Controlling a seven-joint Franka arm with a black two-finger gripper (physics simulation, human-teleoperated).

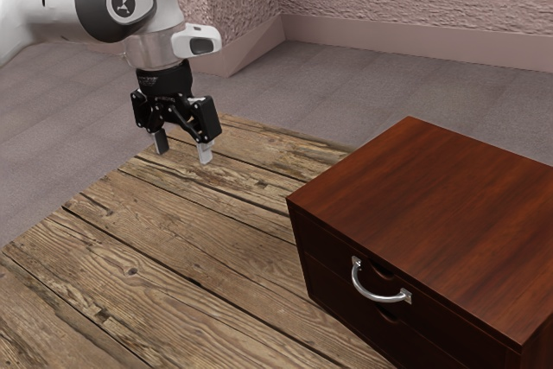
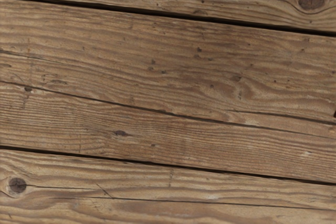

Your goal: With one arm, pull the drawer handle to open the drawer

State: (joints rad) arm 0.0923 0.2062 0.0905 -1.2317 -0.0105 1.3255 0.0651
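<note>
1. The gripper (image 1: pixel 183 153) hangs above the wooden table (image 1: pixel 173 248), fingers spread, holding nothing
2. The cabinet (image 1: pixel 432 205) stands at the exterior view's right, well apart from the gripper; its drawer (image 1: pixel 328 246) sits flush, closed
3. The handle (image 1: pixel 378 287), a curved metal bar on the drawer front, is judged rigid and smooth; a loose grip may slip
4. Take hold at mid-bar, where it stands off the front
5. Drawer contents are hidden; expect some sliding resistance
</note>
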